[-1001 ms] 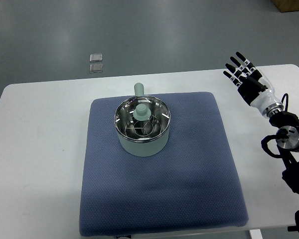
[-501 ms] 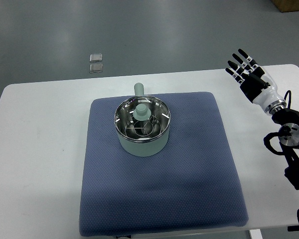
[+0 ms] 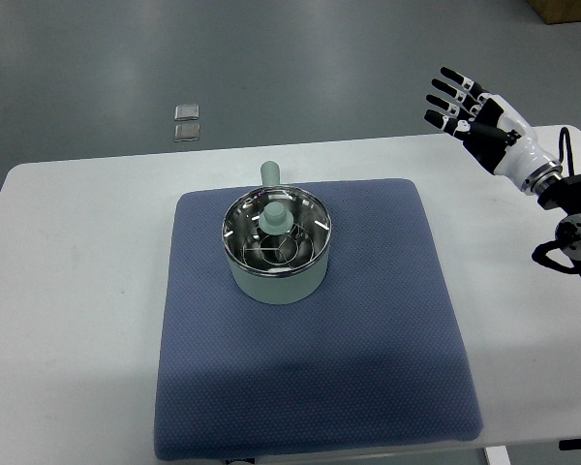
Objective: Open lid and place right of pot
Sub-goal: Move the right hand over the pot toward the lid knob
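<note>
Starting at the upper left of the frame, two small clear squares lie on the grey floor beyond the far edge of the white counter, one just above the other. A blue mat covers the middle of the counter, from roughly the centre of the frame down to its lower edge.

On the upper left part of the mat stands the pale green pot, upright, with a stubby green handle pointing toward the top of the frame. The lid sits on the pot, shiny and see-through, with a green knob at its middle. Nothing touches the lid or the pot, and the stretch of mat to the right of the pot is bare blue fabric.

Farther right, well apart from the pot, the right hand hovers at the upper right of the frame, over the far edge of the counter and past the mat's right edge. Its black-and-white fingers are spread wide and straight, pointing toward the upper left, and they hold and touch nothing. Its arm runs down and right to the frame's right edge, with black joints and cables beside it.
</note>
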`<state>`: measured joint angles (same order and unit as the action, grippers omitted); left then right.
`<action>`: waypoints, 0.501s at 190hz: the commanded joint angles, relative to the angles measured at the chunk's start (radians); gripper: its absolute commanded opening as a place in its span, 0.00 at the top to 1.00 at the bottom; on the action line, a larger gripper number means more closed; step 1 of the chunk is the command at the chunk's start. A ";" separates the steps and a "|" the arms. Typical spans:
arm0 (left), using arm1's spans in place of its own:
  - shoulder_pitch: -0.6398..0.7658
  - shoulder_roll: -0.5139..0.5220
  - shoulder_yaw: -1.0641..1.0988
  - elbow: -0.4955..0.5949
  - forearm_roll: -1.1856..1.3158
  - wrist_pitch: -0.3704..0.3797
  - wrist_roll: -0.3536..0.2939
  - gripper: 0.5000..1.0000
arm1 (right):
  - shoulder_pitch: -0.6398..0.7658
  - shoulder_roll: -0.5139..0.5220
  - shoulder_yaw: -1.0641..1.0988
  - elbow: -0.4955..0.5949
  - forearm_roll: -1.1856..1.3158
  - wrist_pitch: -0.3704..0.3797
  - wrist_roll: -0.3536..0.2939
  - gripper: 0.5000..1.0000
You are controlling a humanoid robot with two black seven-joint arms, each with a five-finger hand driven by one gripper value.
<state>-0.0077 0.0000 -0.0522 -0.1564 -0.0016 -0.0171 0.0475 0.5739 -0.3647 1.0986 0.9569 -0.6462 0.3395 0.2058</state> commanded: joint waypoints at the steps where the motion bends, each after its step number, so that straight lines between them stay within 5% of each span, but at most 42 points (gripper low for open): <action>1: 0.000 0.000 0.000 0.000 0.000 0.000 0.000 0.00 | 0.098 -0.125 -0.204 0.045 -0.001 -0.001 0.081 0.16; 39: 0.000 0.000 0.000 0.000 0.000 0.000 0.000 0.00 | 0.310 -0.255 -0.464 0.114 -0.009 0.003 0.138 0.16; 42: 0.000 0.000 0.000 0.000 0.000 0.000 0.002 0.00 | 0.425 -0.275 -0.580 0.134 -0.016 0.006 0.141 0.16; 95: 0.000 0.000 0.000 0.000 0.000 0.000 0.000 0.00 | 0.859 -0.253 -1.037 0.189 -0.173 -0.001 0.142 0.16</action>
<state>-0.0075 0.0000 -0.0521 -0.1564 -0.0016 -0.0169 0.0478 1.2807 -0.6386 0.2289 1.1224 -0.7443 0.3469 0.3484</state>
